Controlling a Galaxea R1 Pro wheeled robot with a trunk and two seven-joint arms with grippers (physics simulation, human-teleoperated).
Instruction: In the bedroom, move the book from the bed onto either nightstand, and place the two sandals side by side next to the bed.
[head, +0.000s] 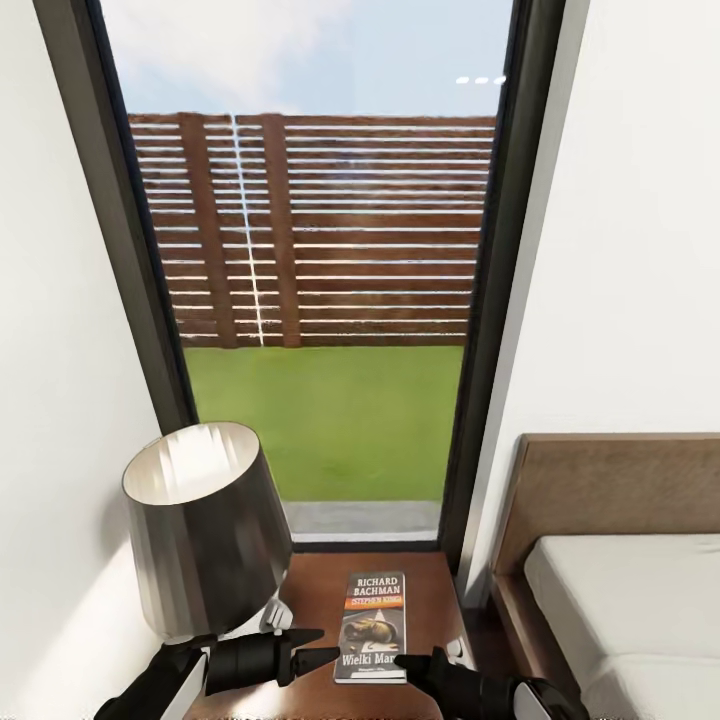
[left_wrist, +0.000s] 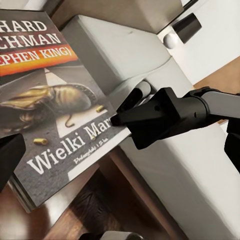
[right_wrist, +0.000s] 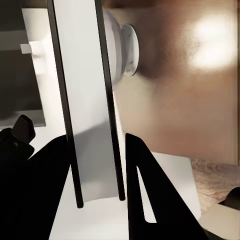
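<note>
The left fingers (head: 318, 647) stand apart, their tips just left of the book (head: 372, 625) with nothing between them. The right fingers (head: 412, 662) are closed on the book's near right corner. The book is held, cover up, above the glossy nightstand (head: 430, 600). A grey-shaded lamp (head: 205, 525) stands on the nightstand's left part. The bed (head: 620, 600) is just to the right, and a tall window (head: 320, 280) rises beyond.
</note>
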